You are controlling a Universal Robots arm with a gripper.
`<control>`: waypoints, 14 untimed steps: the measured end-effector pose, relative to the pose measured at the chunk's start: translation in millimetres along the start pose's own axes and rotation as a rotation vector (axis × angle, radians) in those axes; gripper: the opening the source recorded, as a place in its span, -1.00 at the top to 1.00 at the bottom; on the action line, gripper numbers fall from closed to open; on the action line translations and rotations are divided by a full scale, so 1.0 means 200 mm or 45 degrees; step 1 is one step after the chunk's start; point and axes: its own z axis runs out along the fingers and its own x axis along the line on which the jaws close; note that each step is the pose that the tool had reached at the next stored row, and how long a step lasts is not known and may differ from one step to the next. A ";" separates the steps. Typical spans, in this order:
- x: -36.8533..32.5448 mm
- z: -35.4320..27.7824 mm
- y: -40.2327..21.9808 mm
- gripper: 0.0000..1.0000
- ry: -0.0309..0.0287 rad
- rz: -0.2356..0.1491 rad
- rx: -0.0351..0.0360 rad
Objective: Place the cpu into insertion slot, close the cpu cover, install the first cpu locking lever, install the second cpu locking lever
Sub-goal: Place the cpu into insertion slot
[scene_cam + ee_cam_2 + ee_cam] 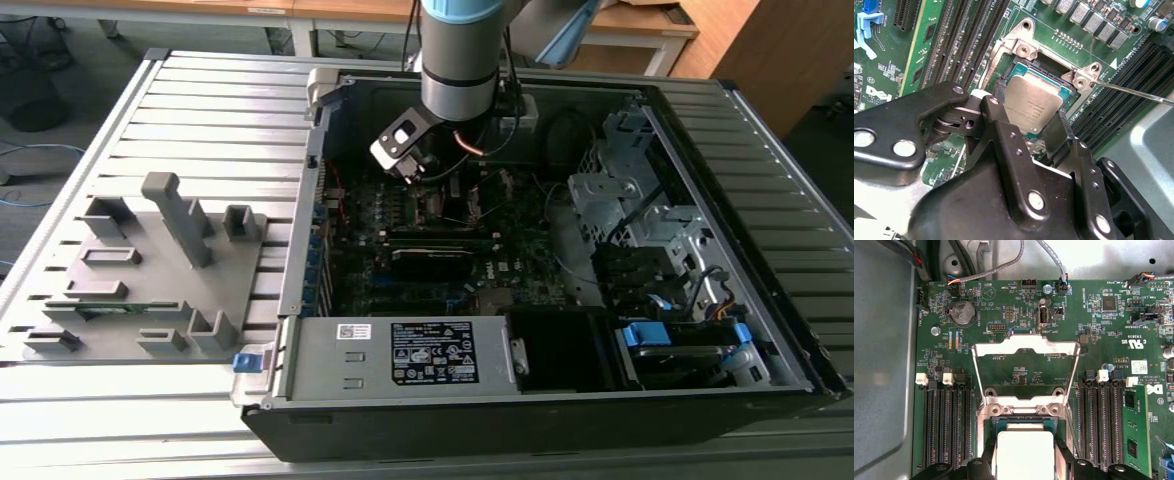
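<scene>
In both wrist views the cpu (1033, 106) (1024, 452) shows its grey metal top between my gripper's (1029, 120) two black fingers (999, 102), which press on opposite edges. It sits low in the insertion slot (1046, 67), whose silver rim (1024, 409) frames it; I cannot tell whether it is fully seated. The cpu cover (1026, 346) is swung open and lies back over the green board. A thin locking lever (1134, 92) sticks out beside the socket. In the exterior view my gripper (424, 168) reaches down inside the open computer case.
Long black memory slots (946, 425) run on both sides of the socket. Cables (1004, 265) cross the case wall past the board. A labelled grey power supply (400, 355) fills the case's near side. A grey fixture plate (147, 270) lies at the exterior view's left.
</scene>
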 end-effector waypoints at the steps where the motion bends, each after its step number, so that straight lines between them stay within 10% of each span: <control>1: 0.000 0.000 0.000 -0.08 0.0002 0.000 -0.0003; 14: 0.002 -0.066 0.004 -0.23 0.0001 0.000 0.0000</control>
